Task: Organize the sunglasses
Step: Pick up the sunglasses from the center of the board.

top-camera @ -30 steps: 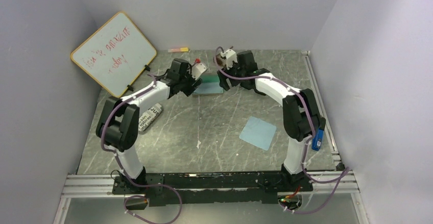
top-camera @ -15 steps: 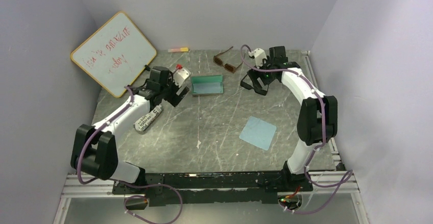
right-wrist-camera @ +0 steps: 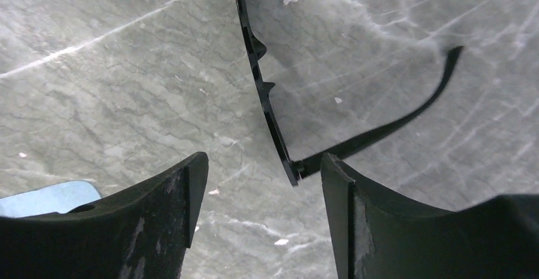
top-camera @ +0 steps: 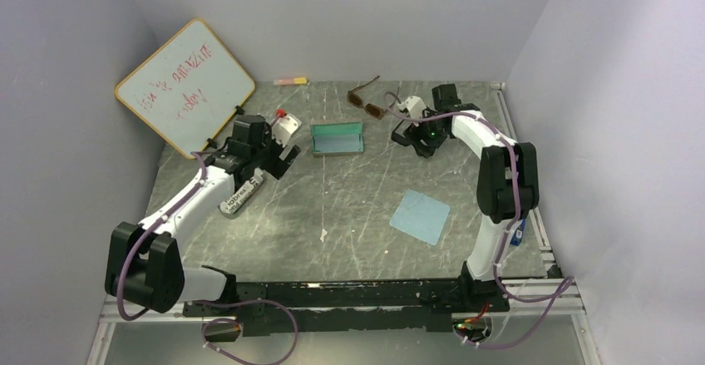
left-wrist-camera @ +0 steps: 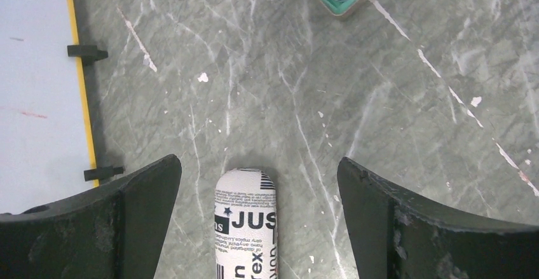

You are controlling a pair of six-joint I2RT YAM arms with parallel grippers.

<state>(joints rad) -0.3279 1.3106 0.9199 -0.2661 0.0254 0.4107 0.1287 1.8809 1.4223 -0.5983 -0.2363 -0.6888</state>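
Sunglasses with a slim black frame [right-wrist-camera: 257,49] lie at the far right of the marble table [top-camera: 357,207], one hinge corner showing between the parted, empty jaws of the right gripper [right-wrist-camera: 262,164]. The brown sunglasses [top-camera: 366,103] rest just beside them. The left gripper [left-wrist-camera: 259,163], jaws wide apart, frames the end of a lettered grey pouch [left-wrist-camera: 246,228] near an open case [top-camera: 337,140].

grey marbled table [top-camera: 349,207], surface scuffed white. lying on it: open case [top-camera: 338,140] with green lining, far centre; brown sunglasses [top-camera: 367,101] just beyond it to the right; black sunglasses [right-wrist-camera: 259,47], arms unfolded, right of those; lettered pouch [top-camera: 242,192], left; blue cloth [top-camera: 420,216], right of centre. whiteboard [top-camera: 184,86] far left. small pink and yellow object [top-camera: 290,81] at far edge.
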